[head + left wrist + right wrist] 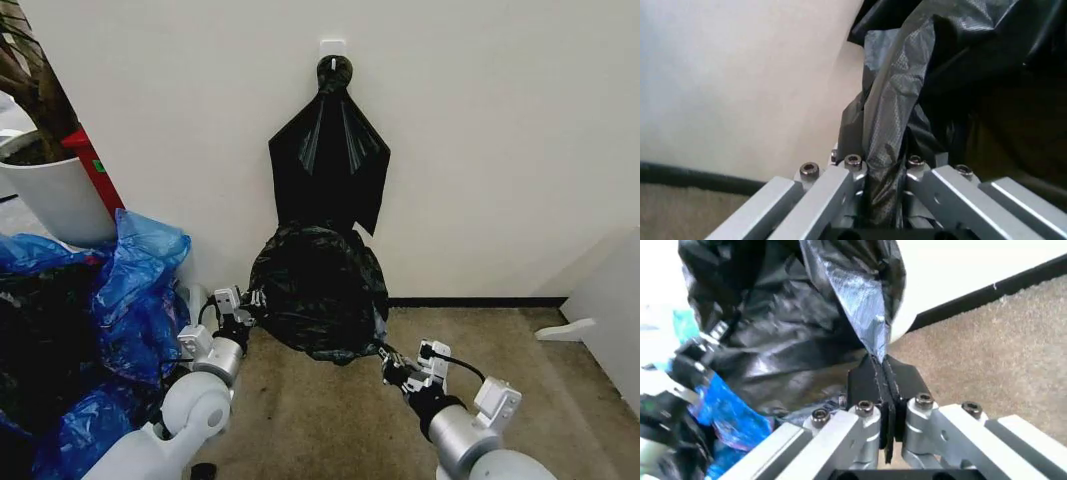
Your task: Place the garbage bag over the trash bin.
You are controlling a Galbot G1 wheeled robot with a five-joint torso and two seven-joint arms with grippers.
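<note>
The thin, glossy, wrinkled black plastic garbage bag (318, 290) is spread open above the carpet against the white wall (480, 140), w/ both arms on its lower hem. The left gripper (250, 300) pinches the hem on the bag's left side; in the left wrist view its fingers (840, 185) are closed on a twisted strand of film (890, 115). The right gripper (388, 362) is clamped on the hem at the lower right — right wrist view shows its pads (873, 385) pressed together on a thin fold (863, 305).

Key relation: the bag lies between the two grippers and slightly beyond them toward the wall; the hem runs roughly left-right, gripper to gripper. Neither arm is clearly nearer.

Containers: the small round cream-white plastic trash bin is prob. under the bag — a pale curved edge (901, 322) peeks out by the baseboard, can't confirm. Bag contents hidden. Looks nearly seated; hem prob. still needs pulling down evenly.

A fan-shaped black plastic bundle (328, 165) hangs from a wall hook above — not the task bag. Blue translucent bags (130, 290) are piled at left.
</note>
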